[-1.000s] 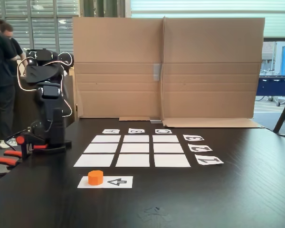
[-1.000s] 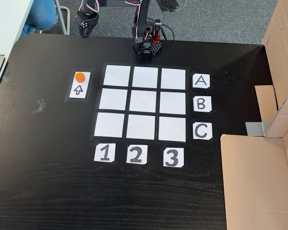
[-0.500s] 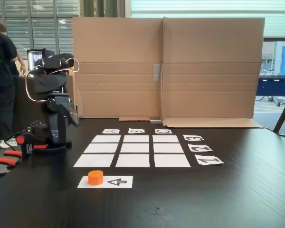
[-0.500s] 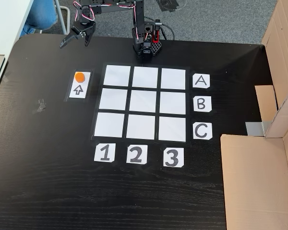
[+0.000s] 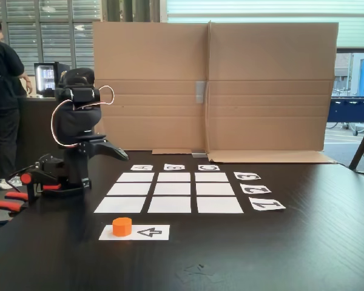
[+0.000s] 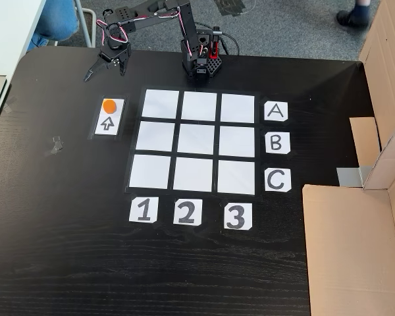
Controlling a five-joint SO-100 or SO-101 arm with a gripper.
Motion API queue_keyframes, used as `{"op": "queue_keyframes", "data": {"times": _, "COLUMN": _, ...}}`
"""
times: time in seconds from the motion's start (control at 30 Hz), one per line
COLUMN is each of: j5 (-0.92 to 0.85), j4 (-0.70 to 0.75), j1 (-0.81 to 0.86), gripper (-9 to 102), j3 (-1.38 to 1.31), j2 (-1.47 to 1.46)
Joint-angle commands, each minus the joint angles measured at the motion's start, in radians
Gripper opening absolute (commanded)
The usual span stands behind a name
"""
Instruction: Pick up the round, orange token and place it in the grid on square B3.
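Token [image 6: 109, 105] sits on the arrow sheet [image 6: 109, 116] left of the grid [image 6: 195, 141] in a fixed view, untouched. Square B3 [image 6: 237, 141] lies bare beside the B card [image 6: 277, 142]. Gripper [image 6: 104, 68] hangs above the worktop [image 6: 66, 250] near the token, fingers spread wide and holding nothing.

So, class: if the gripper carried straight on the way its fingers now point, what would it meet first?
Probably bare table. The open gripper points down and outward, so its line seems to pass beside the token, though depth is unclear.
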Motion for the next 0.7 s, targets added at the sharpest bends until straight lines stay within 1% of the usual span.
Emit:
{"op": "queue_keyframes", "data": {"times": 0.0, "j5": -0.003, "j4": 0.005, "j1": -0.009, "gripper": 80, "j3": -0.089, "j2": -0.028}}
{"op": "queue_keyframes", "data": {"times": 0.33, "j5": -0.021, "j4": 0.000, "j1": -0.021, "gripper": 80, "j3": -0.219, "j2": -0.161}}
{"op": "queue_keyframes", "data": {"times": 0.67, "j5": -0.046, "j4": -0.008, "j1": -0.054, "gripper": 81, "j3": -0.268, "j2": -0.239}}
